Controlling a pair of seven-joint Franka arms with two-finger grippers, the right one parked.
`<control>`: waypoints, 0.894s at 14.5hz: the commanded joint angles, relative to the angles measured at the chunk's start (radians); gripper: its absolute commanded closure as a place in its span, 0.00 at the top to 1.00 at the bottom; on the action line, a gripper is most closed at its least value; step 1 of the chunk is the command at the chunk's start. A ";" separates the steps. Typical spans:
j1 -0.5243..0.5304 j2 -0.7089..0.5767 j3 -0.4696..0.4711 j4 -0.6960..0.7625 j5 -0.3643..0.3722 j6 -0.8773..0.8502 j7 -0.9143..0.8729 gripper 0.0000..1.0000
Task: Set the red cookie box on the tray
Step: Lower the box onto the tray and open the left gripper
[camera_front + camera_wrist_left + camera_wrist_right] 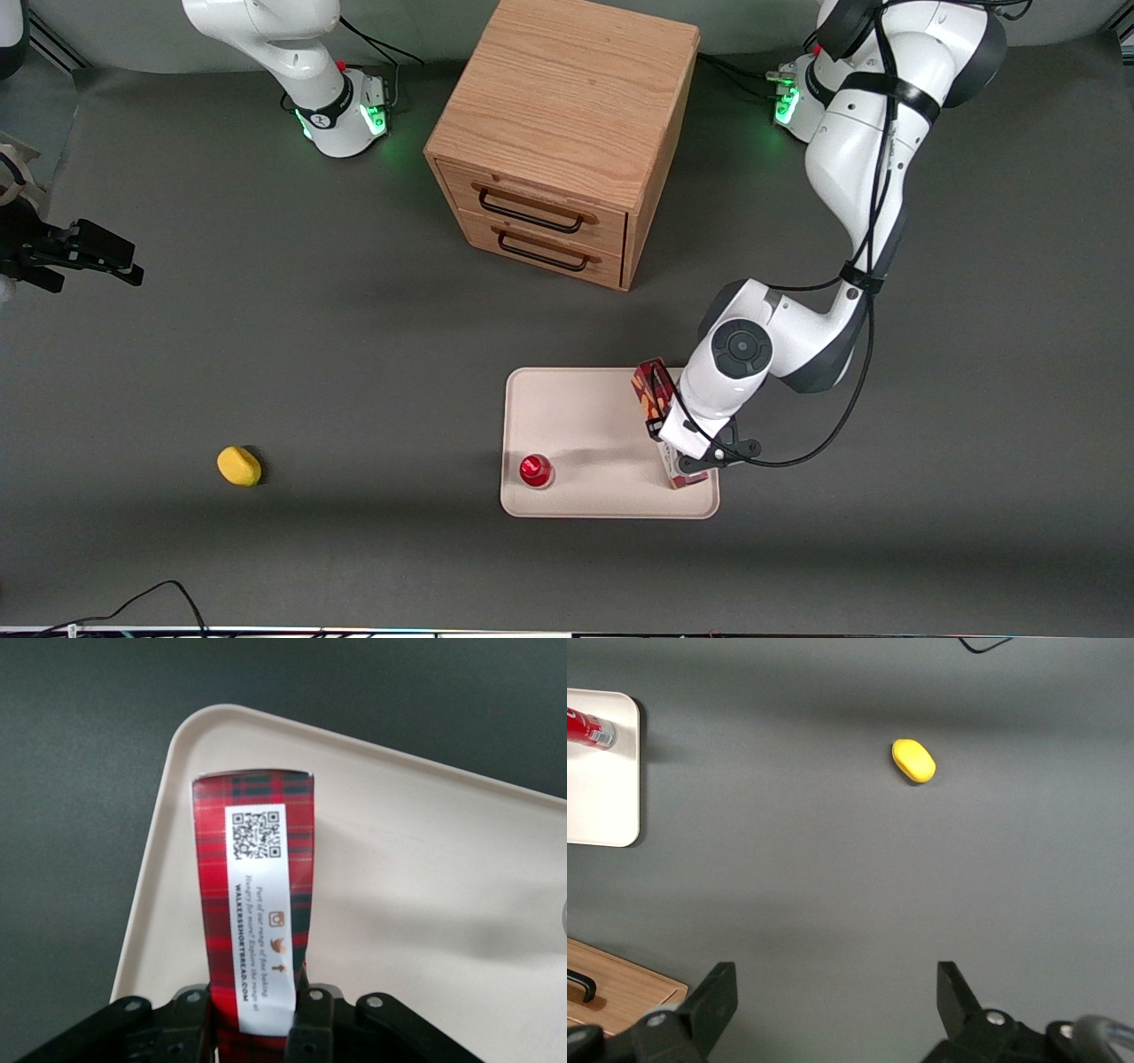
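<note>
The red cookie box is a long plaid carton with a white label. My left gripper is shut on it, with the black fingers pressed against its two broad sides near the middle. The box is over the beige tray, along the tray's side toward the working arm's end. In the left wrist view the box's visible end points toward a corner of the tray. I cannot tell whether it touches the tray. The wrist hides the middle of the box in the front view.
A small red-capped item stands on the tray at the corner nearest the front camera, toward the parked arm. A yellow lump lies on the grey table toward the parked arm's end. A wooden drawer cabinet stands farther from the camera than the tray.
</note>
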 commanded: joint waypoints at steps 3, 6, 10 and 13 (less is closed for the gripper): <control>-0.007 0.017 0.012 0.000 0.026 0.026 -0.001 0.69; -0.005 0.016 0.010 0.026 0.027 0.000 0.004 0.68; -0.002 0.014 0.010 0.078 0.021 -0.089 0.011 0.93; 0.000 0.005 0.007 0.143 0.009 -0.213 0.044 1.00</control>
